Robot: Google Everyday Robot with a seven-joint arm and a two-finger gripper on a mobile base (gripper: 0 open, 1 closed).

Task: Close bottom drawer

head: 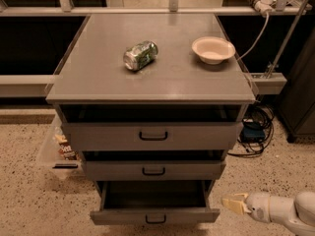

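Observation:
The bottom drawer (pixel 123 216) is the lowest grey front of the cabinet, with a small black loop handle (pixel 155 219). It stands pulled well out, and its dark inside (pixel 152 194) looks empty. My gripper (pixel 234 203), with tan tips on a white arm, comes in from the lower right. It hovers just right of the drawer's right front corner, at about the height of the drawer's top edge, with a small gap to the drawer.
The top drawer (pixel 197 136) and middle drawer (pixel 197 170) stick out slightly. A crushed green can (pixel 140 55) and a white bowl (pixel 212 49) sit on the cabinet top (pixel 98 77). A clear bin of snacks (pixel 59 149) stands on the floor at left, cables (pixel 256 132) at right.

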